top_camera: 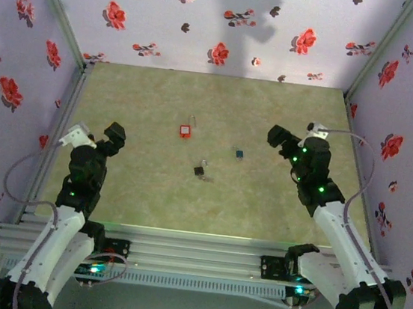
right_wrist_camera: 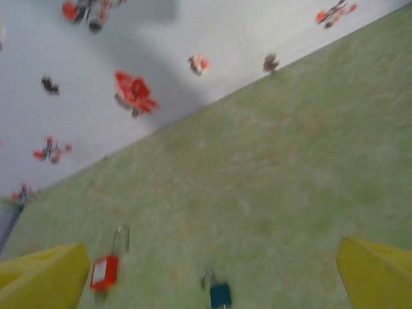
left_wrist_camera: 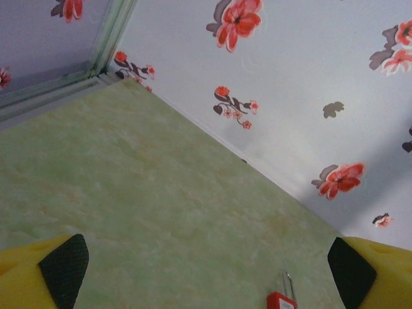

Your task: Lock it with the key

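Observation:
The key, black-headed with a short silvery blade, lies on the green mat near the middle. The red padlock rests farther back with its shackle pointing away; the left wrist view catches the padlock at its bottom edge, and in the right wrist view the padlock is low on the left. My left gripper is open, left of both, with nothing between its yellow fingers. Right of them, my right gripper is also open and holds nothing.
A small blue-headed piece lies right of the padlock; the blue piece shows blurred in the right wrist view. Flowered walls enclose the mat on three sides. An aluminium rail runs along the near edge.

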Available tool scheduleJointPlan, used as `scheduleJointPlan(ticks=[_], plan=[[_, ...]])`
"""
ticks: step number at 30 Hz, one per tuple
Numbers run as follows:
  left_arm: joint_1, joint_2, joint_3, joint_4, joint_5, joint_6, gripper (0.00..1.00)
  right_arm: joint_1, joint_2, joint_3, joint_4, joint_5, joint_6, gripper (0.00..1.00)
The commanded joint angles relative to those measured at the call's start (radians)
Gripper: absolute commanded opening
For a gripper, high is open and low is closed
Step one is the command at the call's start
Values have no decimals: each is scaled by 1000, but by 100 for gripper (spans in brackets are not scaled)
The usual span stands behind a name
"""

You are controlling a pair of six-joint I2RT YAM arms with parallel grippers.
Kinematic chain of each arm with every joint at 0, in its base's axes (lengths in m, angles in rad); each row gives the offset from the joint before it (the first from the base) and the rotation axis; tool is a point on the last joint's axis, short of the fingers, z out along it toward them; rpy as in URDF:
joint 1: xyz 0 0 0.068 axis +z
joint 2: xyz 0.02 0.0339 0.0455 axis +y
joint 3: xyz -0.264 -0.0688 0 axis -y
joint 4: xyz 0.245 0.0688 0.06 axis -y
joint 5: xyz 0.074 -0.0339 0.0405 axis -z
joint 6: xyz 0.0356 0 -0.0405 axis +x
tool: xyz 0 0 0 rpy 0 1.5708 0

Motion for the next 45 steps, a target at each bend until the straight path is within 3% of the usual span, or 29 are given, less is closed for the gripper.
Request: scheduleJointPlan(ticks=[1, 5, 10, 19, 26, 32, 39, 45], plan=[[-8, 37, 75, -222, 16, -49, 100, 96, 18, 53, -167, 90, -82, 99], [-14, 124, 154, -375, 32, -84, 100, 160, 97, 107, -313, 130, -70, 99], [-24, 168, 185, -453, 36, -116, 100, 225, 150, 99, -362, 149, -45, 99], [-30, 156, 102, -389, 69, -61, 100, 282, 345, 179, -394, 126, -58, 92], [-31, 176, 71, -377, 70, -49, 100, 291, 538, 300, -437, 118, -94, 76], [-31, 144, 46, -367, 72, -46, 100, 291, 713, 435, -483, 111, -121, 68], [-33, 113, 37, -372, 77, -45, 100, 287, 838, 536, -511, 116, -146, 59], [-36, 112, 38, -372, 81, -44, 100, 270, 895, 563, -512, 103, -144, 58]])
